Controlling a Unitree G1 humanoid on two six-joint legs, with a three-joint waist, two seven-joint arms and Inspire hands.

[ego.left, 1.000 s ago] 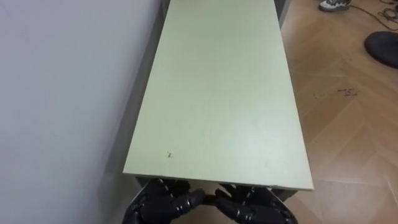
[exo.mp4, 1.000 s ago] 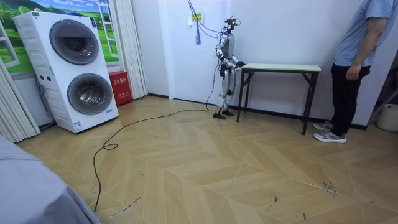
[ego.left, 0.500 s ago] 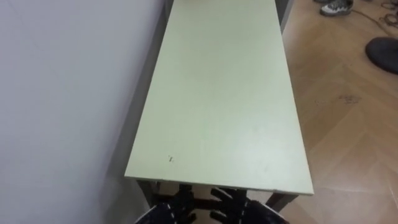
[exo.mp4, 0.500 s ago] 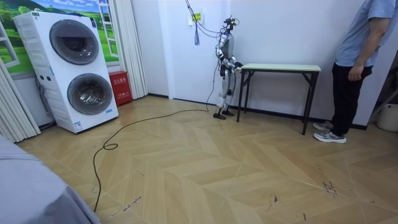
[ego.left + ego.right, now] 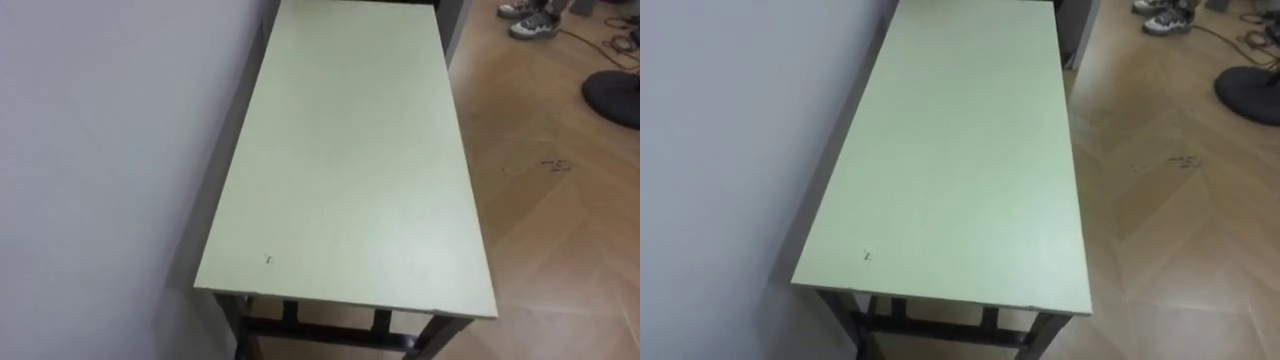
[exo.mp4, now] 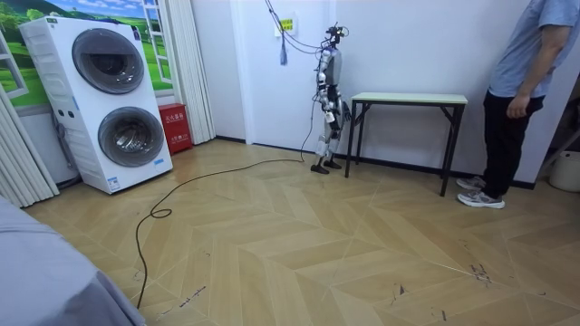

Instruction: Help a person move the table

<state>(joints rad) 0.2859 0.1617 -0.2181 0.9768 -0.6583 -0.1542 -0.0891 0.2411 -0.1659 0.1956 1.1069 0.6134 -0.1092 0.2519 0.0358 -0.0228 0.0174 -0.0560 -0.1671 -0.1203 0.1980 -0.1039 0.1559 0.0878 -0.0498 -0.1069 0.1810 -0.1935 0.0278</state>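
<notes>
robot at table (image 5: 350, 170) end by wall (image 5: 100, 150) | person (image 6: 521, 91) near far end | hands (image 6: 339, 109) open or closed: cannot tell

This is looking like a home laundry room: two washing machines (image 6: 109, 100) are standing stacked beside hanging curtains (image 6: 186, 72), a landscape picture (image 6: 82, 11) is showing above them, wood flooring (image 6: 317, 244) is spreading wall to wall, and a plain table (image 6: 408, 98) is standing against the white wall.

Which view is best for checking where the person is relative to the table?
Room view: the person stands by the table's far end, opposite the robot, hand apart from it. Both eye views show someone else's shoes on the floor well to the right of the table.
</notes>
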